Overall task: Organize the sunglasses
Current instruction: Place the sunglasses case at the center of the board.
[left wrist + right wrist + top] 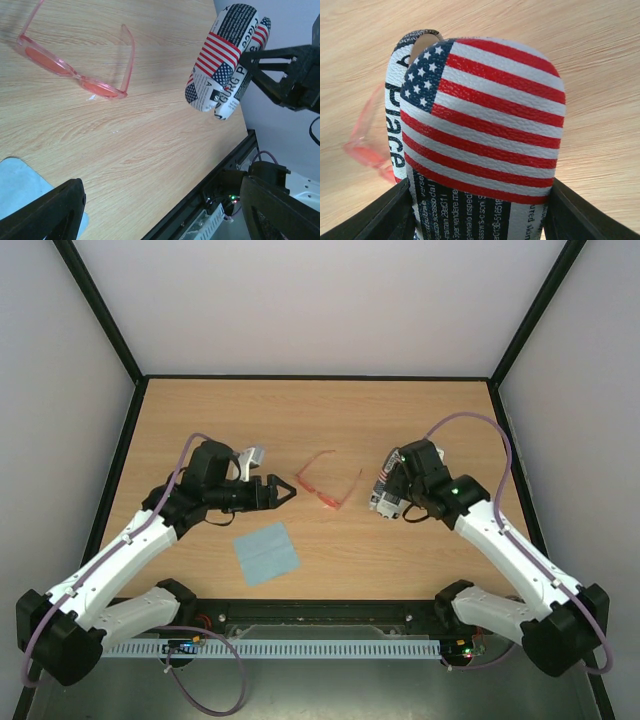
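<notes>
One pair of sunglasses [318, 492], one case [384, 496], one cloth [266, 552]

Wooden table [400, 410]: sunglasses [328, 483], blue cloth [266, 553], seemingly flat, apart.

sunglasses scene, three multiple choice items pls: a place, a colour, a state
1. Where do the sunglasses lie?
A) far left corner
B) on the table, between the left hand and the right hand
C) at the near edge

2. What colour is the cloth?
A) light blue
B) green
C) yellow

3. What is the right hand doing?
A) open, empty
B) shut on the case
C) shut on the sunglasses

1 B: the top view shows them between the hands.
2 A: the square is pale blue.
3 B: the flag-patterned case sits clamped in it.
</notes>
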Available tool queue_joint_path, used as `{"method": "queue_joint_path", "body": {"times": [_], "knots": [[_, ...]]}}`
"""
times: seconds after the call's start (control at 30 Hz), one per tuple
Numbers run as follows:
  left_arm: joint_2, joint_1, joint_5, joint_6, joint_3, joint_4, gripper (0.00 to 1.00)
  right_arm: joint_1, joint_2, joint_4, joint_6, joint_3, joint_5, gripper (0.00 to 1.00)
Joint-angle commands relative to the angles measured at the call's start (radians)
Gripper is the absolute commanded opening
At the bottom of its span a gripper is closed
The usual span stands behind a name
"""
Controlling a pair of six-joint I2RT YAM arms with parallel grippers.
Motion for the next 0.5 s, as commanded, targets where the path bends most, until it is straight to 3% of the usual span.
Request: {"method": "queue_joint_path", "body": {"times": [0.0, 0.47], "knots": [[0.001, 0.005, 0.056, 0.021, -0.025, 0.024, 0.87, -0.002, 0.083, -0.223, -0.074, 0.116, 0.245, 0.50], [-0.010, -0.004, 0.154, 0.005, -0.157, 0.128, 0.86, 0.020, 0.589, -0.581, -0.055, 0.469, 0.550, 0.46]]}}
